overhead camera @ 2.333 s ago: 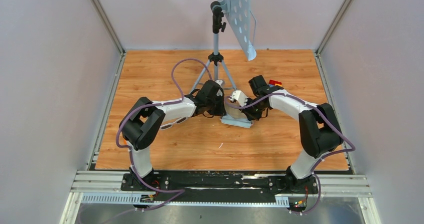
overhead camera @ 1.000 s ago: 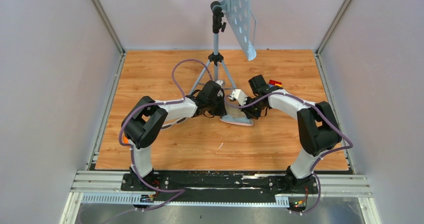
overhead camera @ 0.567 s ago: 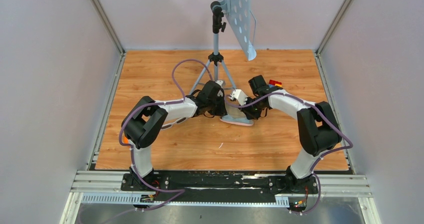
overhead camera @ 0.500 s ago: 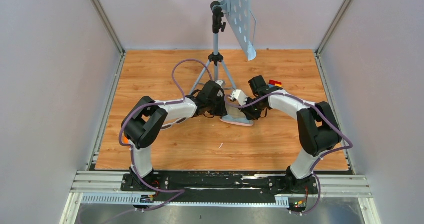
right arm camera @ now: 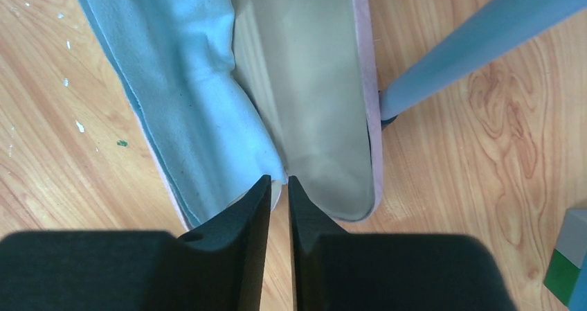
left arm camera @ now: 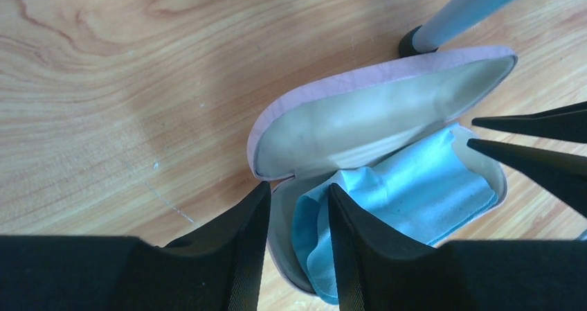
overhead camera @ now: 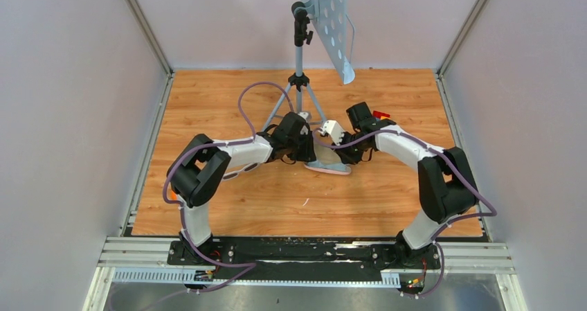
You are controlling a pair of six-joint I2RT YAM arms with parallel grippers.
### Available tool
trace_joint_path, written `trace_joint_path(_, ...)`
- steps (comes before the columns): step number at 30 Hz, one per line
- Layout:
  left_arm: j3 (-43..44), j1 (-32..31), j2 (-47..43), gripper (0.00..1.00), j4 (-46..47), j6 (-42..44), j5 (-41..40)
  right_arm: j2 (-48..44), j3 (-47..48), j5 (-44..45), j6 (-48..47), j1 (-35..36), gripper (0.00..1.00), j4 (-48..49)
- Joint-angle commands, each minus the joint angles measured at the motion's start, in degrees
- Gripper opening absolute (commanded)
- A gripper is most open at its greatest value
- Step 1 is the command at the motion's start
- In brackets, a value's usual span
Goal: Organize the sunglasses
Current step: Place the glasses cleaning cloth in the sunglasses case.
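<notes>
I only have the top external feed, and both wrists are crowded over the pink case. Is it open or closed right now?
Observer: Open. The left wrist view shows the case with its lid swung back and the pale lining of both halves facing up.
Operator: Any sunglasses inside?
Observer: None that I can see. The right wrist view shows only a blue cloth spread over the base half, and whatever lies under it is hidden.
</notes>
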Motion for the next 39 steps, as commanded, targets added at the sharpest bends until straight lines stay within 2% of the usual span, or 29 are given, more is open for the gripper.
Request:
trace_joint_path(1,0.63,-0.23,-3.4,0.41,-2.89,-0.24,-1.44,-3.05,0.54,-0.43,1.68,-0.83,0.19,-2.26)
trace_joint_path(11,-2.69,-0.23,-8.75,0.42,-3.86,-0.41,-4.72,-4.55,0.22,-0.9,2.9,-0.77,0.19,-2.55)
trace_joint_path(18,-7.0,-0.23,-13.73,0.43,-3.95,-1.19,-6.11,-5.13,1.9,-8.42,4.71,-0.77,0.17,-2.6)
trace_joint_path(27,-16.62,-0.23,-26.1,0.46,-7.6,-1.42,-10.48,3.34,8.63,-13.75,4.44,1.01,0.02,-2.46)
trace_joint_path(34,-22.48,-0.23,-32.33,0.45,-8.76,-1.99,-12.74,7.65,10.28,-15.17,3.12,4.45,0.0,-2.47)
trace_joint_path(39,-23.25,-0.15,-32.2,0.45,-8.75,-1.5,-13.79,9.45,10.03,-15.25,2.11,6.55,0.0,-3.11)
